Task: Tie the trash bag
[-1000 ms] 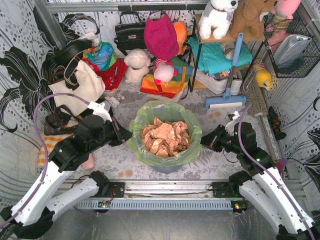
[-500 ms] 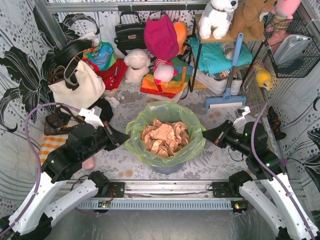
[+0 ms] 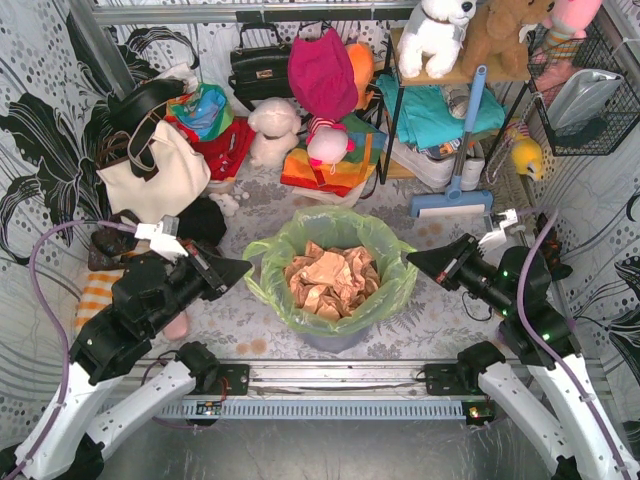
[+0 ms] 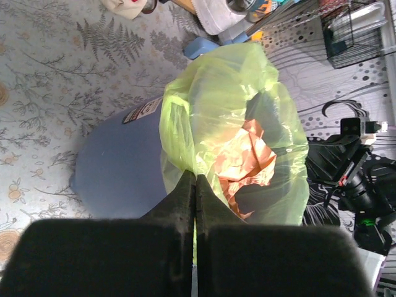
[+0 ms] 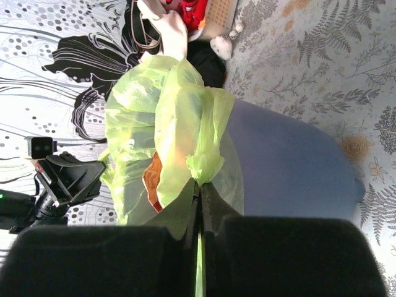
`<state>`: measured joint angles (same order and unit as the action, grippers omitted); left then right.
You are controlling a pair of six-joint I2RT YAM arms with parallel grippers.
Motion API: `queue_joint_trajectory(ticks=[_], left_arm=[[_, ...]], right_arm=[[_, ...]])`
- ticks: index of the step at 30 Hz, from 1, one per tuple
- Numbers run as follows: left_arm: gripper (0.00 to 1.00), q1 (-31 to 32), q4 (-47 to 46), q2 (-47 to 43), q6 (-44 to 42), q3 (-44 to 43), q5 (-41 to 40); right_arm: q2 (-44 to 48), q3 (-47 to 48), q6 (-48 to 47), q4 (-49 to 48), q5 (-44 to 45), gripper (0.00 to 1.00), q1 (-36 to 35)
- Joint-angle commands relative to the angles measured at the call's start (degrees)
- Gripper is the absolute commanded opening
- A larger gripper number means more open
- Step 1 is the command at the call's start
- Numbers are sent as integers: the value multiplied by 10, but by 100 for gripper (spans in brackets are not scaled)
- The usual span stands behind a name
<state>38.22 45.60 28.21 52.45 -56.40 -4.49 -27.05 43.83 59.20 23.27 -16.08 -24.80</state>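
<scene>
Green trash bag (image 3: 378,236), left gripper (image 3: 244,268) pinching rim, right gripper (image 3: 411,259) pinching rim

The bench (image 3: 430,325), draped in grey fern-printed cloth, carries a round blue-grey plastic bin (image 3: 330,339) mid-surface, with a cream handbag (image 3: 150,175) and a white plush toy (image 3: 272,130) farther back.

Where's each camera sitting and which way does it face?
Top: above and behind the left arm and right arm, looking down on the bag in the bin; both show, left gripper and right gripper at its rim.
Left wrist: on the left arm, looking along its shut fingers across the bag toward the right gripper.
Right wrist: on the right arm, looking along its shut fingers across the bag toward the left gripper.
Shared: both wrist views show bag and bin.
</scene>
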Motion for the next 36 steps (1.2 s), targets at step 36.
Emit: queue_joint_trajectory(ticks=[36], left_arm=[[0,1,-256,196,-68,-65,91]], right_arm=[[-142,47,13,-253,-67,0,-3]])
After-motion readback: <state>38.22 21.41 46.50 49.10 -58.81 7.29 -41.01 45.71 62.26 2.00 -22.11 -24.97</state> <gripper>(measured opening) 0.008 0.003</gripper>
